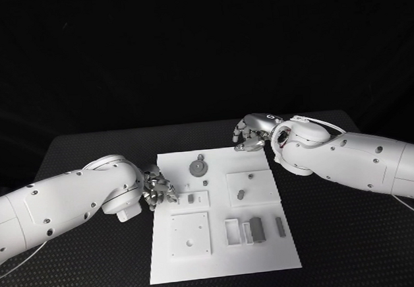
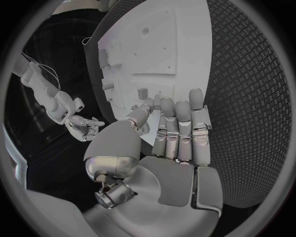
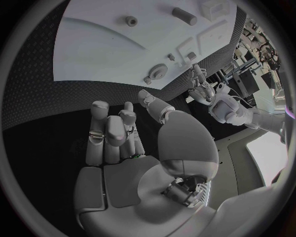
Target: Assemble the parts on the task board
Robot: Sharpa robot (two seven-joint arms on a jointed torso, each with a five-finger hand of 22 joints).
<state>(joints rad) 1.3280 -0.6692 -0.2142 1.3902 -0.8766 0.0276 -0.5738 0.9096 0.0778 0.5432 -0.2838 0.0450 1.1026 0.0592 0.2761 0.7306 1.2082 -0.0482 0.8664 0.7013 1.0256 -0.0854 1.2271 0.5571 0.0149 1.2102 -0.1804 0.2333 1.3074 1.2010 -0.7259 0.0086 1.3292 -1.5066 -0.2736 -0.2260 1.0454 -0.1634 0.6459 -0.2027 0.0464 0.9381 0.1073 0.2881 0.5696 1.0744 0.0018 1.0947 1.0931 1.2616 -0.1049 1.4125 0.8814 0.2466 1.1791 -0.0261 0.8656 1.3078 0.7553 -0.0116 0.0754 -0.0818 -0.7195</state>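
From my remote station, the head view shows the task board (image 1: 221, 208) lying in the middle of the black table (image 1: 347, 239), with grey parts on it: a gear (image 1: 199, 165) near its far edge, a short peg (image 1: 241, 195) in a raised square at centre right, and two bars (image 1: 256, 229) lying side by side near the front right. My left hand (image 1: 158, 188) sits at the board's left edge, fingers bunched close to a small part (image 1: 190, 199) there; I cannot tell from here whether it touches it. My right hand (image 1: 249, 135) hovers just past the board's far right corner, fingers curled, nothing visibly in them.

In the left wrist view, the left hand (image 2: 175, 131) has its fingers bent and side by side, the tips reaching the board's (image 2: 160, 54) edge, the thumb bent toward a small block (image 2: 142, 93). I see nothing gripped. The right hand (image 2: 83, 126) hangs beyond the board.

In the right wrist view, the right hand (image 3: 117, 133) is loosely curled over the dark table, holding nothing, just off the board (image 3: 117, 44). The gear (image 3: 158, 72) lies near the board's closest edge, a cylinder (image 3: 184, 16) farther off.
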